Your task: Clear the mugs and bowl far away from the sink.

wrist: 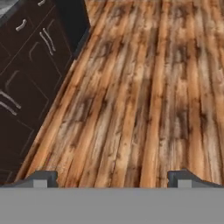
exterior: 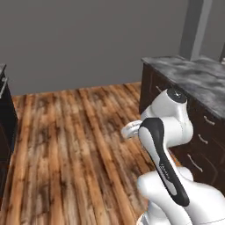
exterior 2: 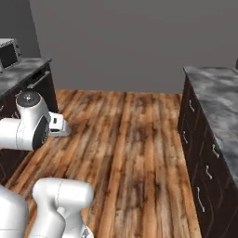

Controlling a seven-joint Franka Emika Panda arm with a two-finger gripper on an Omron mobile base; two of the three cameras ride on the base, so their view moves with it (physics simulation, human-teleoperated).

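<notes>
Facing bare wood floor [wrist: 144,87], the gripper [wrist: 113,178] hung wide apart and empty, dark cabinets [wrist: 30,65] to its left. Mugs, bowl and sink could not be placed from these views; their direction from the gripper was undetermined. Judged: base must reposition first.

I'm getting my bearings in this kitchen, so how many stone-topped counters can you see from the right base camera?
2. One grey marbled counter runs along the right side over dark drawers; the other counter sits at the far left, with a microwave on it. More may lie beyond the frame.
</notes>
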